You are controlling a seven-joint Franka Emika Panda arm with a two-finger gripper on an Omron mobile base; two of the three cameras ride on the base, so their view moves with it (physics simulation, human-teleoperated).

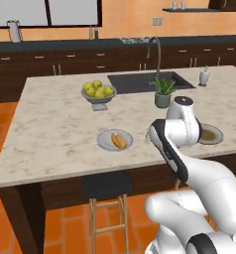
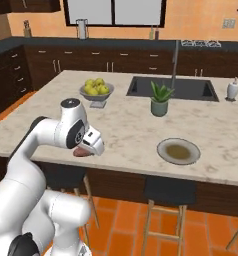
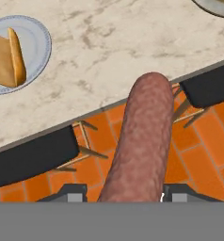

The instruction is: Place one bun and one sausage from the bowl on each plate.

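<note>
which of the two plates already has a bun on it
The pale-centred plate, the one left of the arm in the left base view, holds a bun. The olive-brown-centred plate carries nothing. The gripper holds a sausage.

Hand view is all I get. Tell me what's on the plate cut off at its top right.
Observer: In the right base view, that olive-centred plate has nothing on it.
Operator: Say what stands behind it.
Observer: A potted plant, between the plate and the sink.
</note>
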